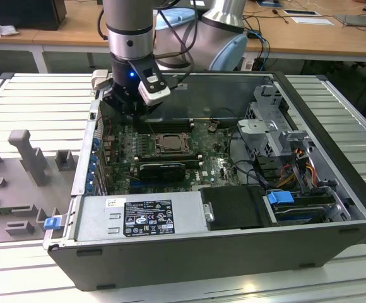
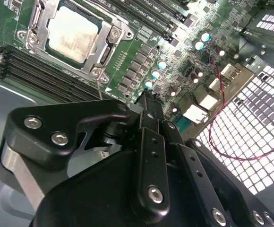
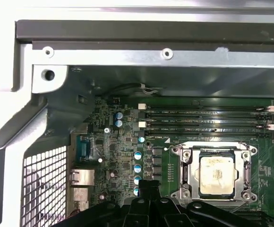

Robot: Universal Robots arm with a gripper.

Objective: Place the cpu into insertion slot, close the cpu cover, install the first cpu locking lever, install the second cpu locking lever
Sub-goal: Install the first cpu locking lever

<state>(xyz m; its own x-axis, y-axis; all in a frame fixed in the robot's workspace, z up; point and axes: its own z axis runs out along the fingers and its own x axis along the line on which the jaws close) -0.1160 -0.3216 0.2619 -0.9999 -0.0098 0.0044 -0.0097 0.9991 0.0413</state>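
Black gripper (image 2: 149, 101) fingers are pressing together, holding nothing, hovering over the motherboard (image 3: 127, 146) beside the insertion slot (image 3: 216, 174). Inside it, the cpu (image 2: 73, 34) is lying flat beneath the cpu cover (image 2: 106, 52). It is probably light, rigid, fragile; edges suit gripping.

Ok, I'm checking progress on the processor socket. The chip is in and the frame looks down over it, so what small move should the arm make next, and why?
Probably a short sideways shift that brings the gripper to the thin wire lever. The chip already lies under the lowered frame, while the gripper hangs beside it, above the capacitors.
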